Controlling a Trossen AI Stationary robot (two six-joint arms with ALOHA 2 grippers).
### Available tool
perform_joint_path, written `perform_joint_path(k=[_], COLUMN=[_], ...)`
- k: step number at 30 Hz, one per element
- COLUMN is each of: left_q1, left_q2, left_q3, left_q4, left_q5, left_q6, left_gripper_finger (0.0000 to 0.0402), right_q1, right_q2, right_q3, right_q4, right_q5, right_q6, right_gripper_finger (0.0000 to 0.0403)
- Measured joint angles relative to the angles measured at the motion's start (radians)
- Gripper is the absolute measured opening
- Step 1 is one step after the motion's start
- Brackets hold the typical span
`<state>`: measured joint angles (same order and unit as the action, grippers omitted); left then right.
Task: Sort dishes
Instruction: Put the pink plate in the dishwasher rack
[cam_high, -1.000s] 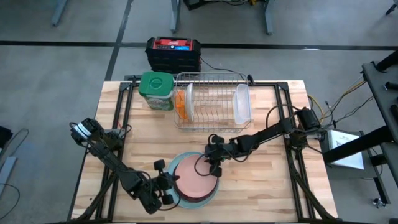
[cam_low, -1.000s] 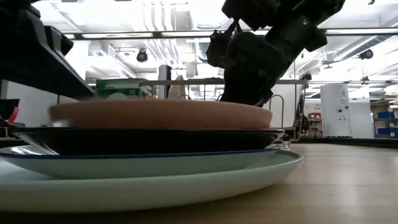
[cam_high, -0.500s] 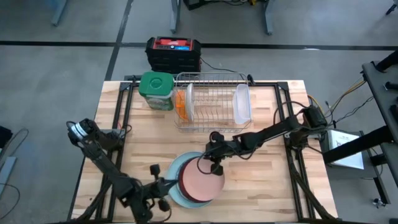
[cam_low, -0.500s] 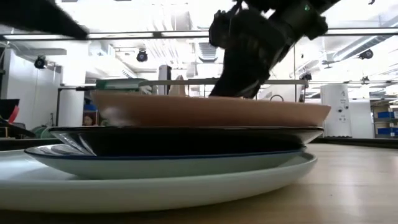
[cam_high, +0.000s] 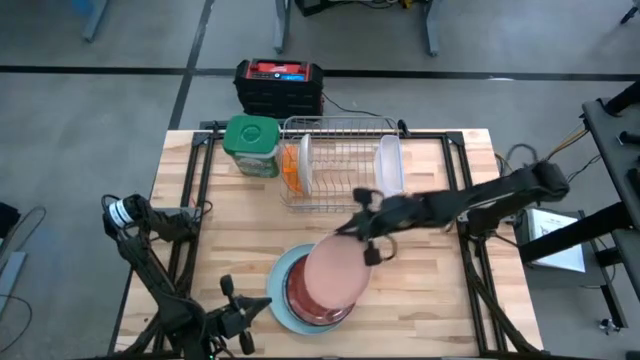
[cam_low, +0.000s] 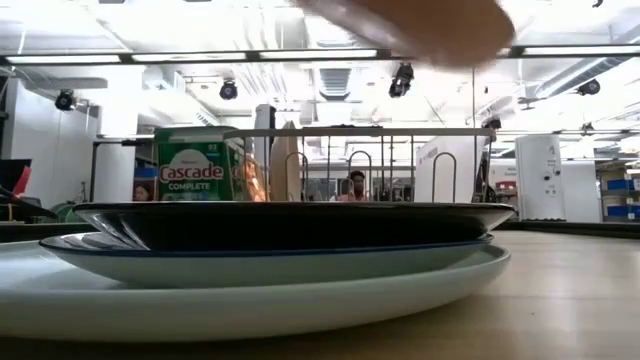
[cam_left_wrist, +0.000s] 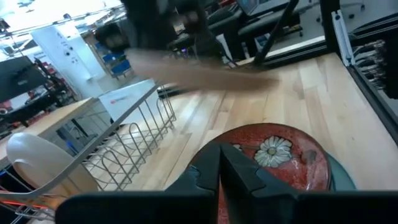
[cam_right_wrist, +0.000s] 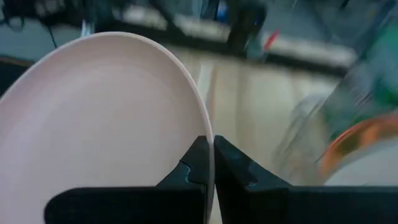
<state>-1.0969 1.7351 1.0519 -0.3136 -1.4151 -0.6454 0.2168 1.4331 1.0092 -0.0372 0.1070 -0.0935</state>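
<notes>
Gripping one pink plate (cam_high: 333, 275); right claw (cam_high: 366, 238)

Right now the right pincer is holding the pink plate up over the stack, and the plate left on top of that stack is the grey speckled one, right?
Not quite. The right pincer does hold the pink plate above the stack, but the plate left on top is the dark red plate with a flower pattern, not a grey speckled one. The left wrist view shows it.

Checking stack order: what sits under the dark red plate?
The dark red plate sits above the light blue plate. Between them, the low view shows another blue-edged plate; its face is covered.
</notes>
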Motion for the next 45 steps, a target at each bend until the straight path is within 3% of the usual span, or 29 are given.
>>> perform_joint_path(k=[11, 21, 24, 36, 38, 41, 45], left_q1=[0.0, 0.0, 0.0, 0.0, 0.0, 0.0, 0.0], left_q2=[0.001, 0.002, 0.002, 0.002, 0.002, 0.0, -0.014], left_q3=[0.0, -0.001, -0.001, -0.002, -0.002, -0.002, -0.002], left_q4=[-0.002, -0.022, -0.027, -0.066, -0.088, -0.132, -0.203], left_q5=[0.0, -0.016, -0.016, -0.044, -0.067, -0.099, -0.153], left_q6=[0.023, 0.031, 0.031, 0.027, 0.027, 0.027, 0.027], left_gripper_finger=[0.0, 0.0, 0.0, 0.0, 0.0, 0.0, 0.0], right_q1=[-0.082, -0.236, -0.312, -0.653, -0.698, -0.73, -0.743], right_q2=[-0.292, -0.319, -0.303, -0.258, -0.239, -0.201, -0.13], right_q3=[0.0, 0.001, 0.001, 0.001, 0.001, 0.003, 0.064], right_q4=[0.095, 0.196, 0.213, 0.258, 0.274, 0.301, 0.298], right_q5=[0.005, -0.016, -0.117, -0.747, -0.835, -0.847, -0.847], right_q6=[-0.608, -1.081, -1.142, -1.319, -1.426, -1.583, -1.594], right_gripper_finger=[0.0, 0.0, 0.0, 0.0, 0.0, 0.0, 0.0])
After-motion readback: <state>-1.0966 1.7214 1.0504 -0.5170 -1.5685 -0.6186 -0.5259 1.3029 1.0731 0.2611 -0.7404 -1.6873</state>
